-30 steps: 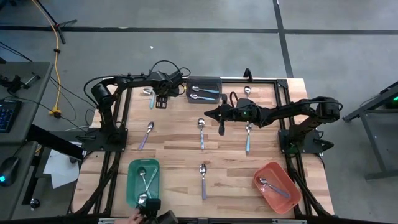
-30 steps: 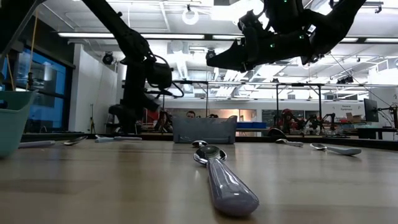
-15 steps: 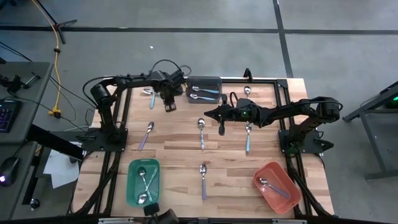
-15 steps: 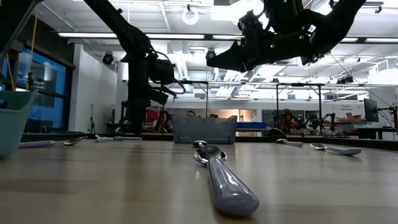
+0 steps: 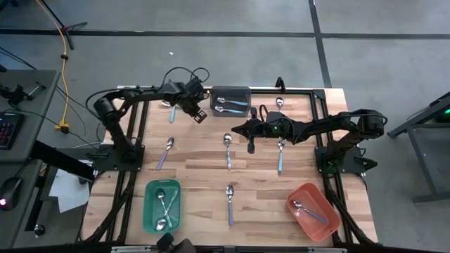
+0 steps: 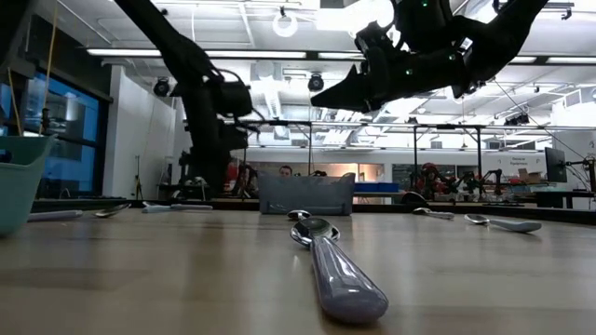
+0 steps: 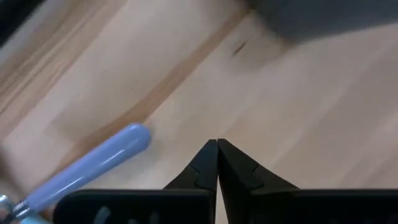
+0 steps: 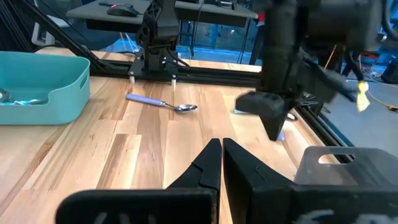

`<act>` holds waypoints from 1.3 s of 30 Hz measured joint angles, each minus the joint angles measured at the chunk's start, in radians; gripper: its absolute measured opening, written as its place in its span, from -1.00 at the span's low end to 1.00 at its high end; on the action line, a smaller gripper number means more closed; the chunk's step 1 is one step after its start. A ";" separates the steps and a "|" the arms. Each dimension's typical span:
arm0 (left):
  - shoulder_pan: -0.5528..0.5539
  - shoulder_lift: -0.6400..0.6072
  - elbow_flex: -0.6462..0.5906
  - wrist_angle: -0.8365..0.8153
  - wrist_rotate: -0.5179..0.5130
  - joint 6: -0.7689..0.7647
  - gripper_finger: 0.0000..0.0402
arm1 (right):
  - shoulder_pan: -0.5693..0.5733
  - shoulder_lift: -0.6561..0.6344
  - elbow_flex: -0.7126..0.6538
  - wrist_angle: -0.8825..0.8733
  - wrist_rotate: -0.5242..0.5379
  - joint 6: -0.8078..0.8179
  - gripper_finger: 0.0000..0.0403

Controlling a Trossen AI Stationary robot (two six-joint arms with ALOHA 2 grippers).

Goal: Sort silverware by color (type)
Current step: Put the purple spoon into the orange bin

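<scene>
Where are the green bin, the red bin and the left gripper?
green bin (image 5: 149,188): high view, its rim.
red bin (image 5: 315,193): high view, its rim.
left gripper (image 7: 217,144): left wrist view, between its shut fingertips.

Spoons lay spread over the table among three bins.
One bin sat at the far edge holding spoons, another at the near left, a third at the near right; loose spoons lay between them.
</scene>
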 joint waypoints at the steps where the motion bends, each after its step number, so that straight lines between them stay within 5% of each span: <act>1: -0.003 -0.030 -0.032 0.031 -0.010 -0.004 -1.00 | -0.001 0.000 0.000 -0.001 0.000 0.000 -1.00; 7: 0.039 -0.132 -0.125 0.115 -0.142 -0.017 -1.00 | -0.022 0.000 0.000 0.009 0.000 -0.004 -1.00; 17: 0.133 -0.035 -0.089 0.037 -0.136 0.004 -1.00 | -0.033 0.000 0.000 0.023 0.000 0.001 -1.00; 39: 0.077 0.006 -0.087 0.062 -0.183 0.048 -1.00 | -0.032 0.000 0.000 0.012 0.000 0.003 -1.00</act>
